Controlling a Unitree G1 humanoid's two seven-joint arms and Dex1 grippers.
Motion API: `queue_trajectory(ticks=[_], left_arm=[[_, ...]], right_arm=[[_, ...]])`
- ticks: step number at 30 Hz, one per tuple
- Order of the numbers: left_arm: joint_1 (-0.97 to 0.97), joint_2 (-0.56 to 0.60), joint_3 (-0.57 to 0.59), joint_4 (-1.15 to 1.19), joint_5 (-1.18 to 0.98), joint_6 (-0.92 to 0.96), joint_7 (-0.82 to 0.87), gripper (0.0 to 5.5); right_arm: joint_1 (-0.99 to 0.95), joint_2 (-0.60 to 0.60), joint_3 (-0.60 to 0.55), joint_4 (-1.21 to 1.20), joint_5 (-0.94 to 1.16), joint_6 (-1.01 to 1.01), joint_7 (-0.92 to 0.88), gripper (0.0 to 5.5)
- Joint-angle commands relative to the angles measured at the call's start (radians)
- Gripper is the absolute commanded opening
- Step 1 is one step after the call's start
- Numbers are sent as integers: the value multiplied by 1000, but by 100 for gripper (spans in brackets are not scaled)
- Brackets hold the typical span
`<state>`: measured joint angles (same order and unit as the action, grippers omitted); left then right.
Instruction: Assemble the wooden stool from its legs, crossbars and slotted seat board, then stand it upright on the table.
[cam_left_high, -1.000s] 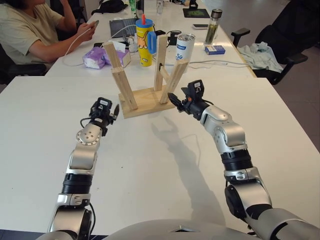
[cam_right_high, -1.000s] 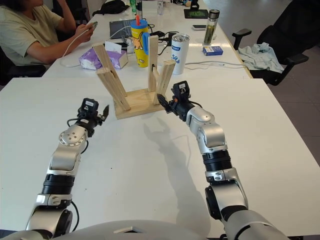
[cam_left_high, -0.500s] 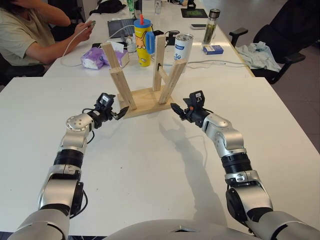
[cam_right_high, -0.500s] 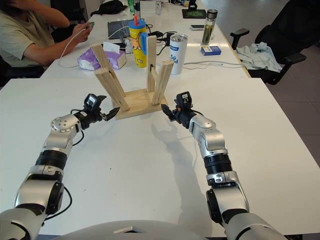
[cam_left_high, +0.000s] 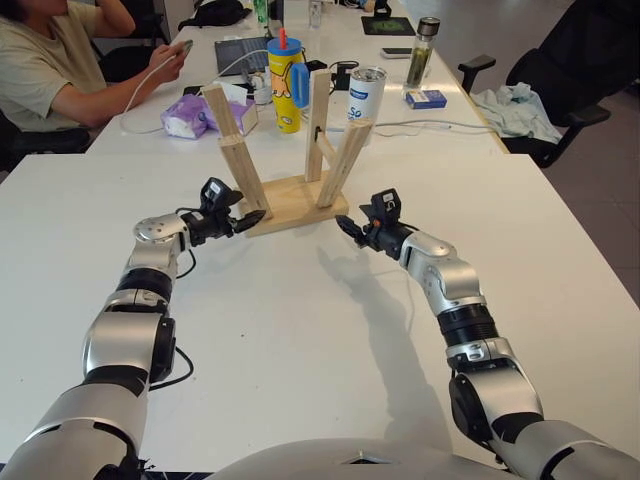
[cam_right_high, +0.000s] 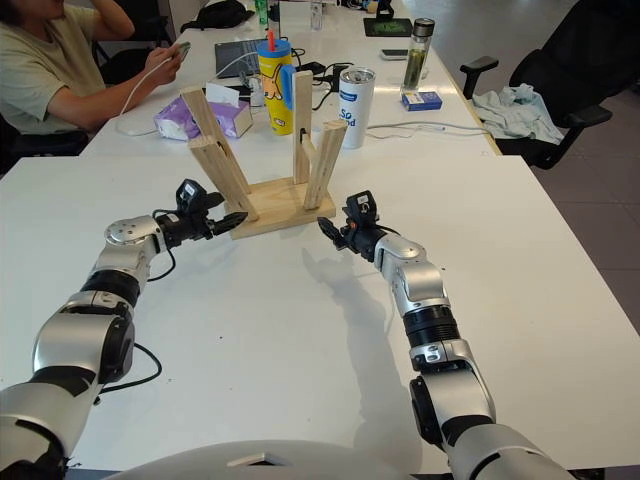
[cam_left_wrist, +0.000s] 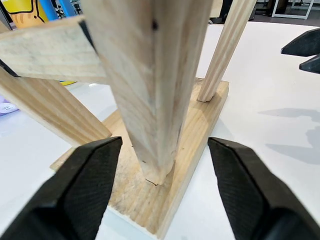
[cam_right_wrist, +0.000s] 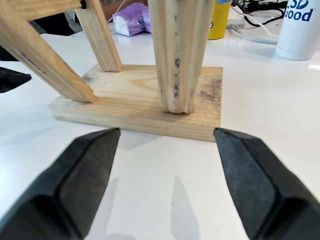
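two open grippers flank the stool (cam_left_high: 290, 160), which sits upside down on the white table (cam_left_high: 300, 340). its slotted seat board (cam_left_high: 297, 205) lies flat on the surface and its legs (cam_left_high: 243, 150) splay upward, with a crossbar (cam_left_high: 325, 148) joining the front and back legs on each side. the left gripper (cam_left_high: 246, 214) hangs just beside the board's left corner. its spread fingers (cam_left_wrist: 95, 165) frame the nearest leg in the left wrist view, though i cannot tell whether they touch it. the right gripper (cam_left_high: 345, 226) sits low near the right corner, jaws likewise apart, with a strip of bare table between it and the wood.

from where i stand the assembly looks finished, and what remains is turning it over. i would have both grippers close at the same instant, on the board's edges or on the legs right at their roots, since a pull high on a splayed leg could lever a joint loose. lift it clear of the table before rotating, so that no corner drags. keep the swing toward the robot, away from the yellow cup (cam_left_high: 288, 85) and white tumbler (cam_left_high: 369, 95) close behind. lower it until all the feet touch before letting go.
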<state>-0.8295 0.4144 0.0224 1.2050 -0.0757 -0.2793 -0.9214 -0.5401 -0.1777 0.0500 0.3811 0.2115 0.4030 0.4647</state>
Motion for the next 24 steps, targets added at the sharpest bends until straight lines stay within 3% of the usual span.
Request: queue_trajectory(ticks=[1,11,19,24], left_arm=[[-30,-5,2,22,16,-18,-27,246],[2,-16,12,-34,-12,-35,-160,99],[41,-38,26,-102,-34,-20,-184,99],[263,-5,-23,-450,-104,142,-333,99]], right_arm=[[-25,0,-4,15,-9,-9,8,350],[-3,-103,-116,55,4,-11,6,350],[-11,-132,-127,126,-5,-28,24,350],[5,-155,-139,149,-4,-33,32,350]])
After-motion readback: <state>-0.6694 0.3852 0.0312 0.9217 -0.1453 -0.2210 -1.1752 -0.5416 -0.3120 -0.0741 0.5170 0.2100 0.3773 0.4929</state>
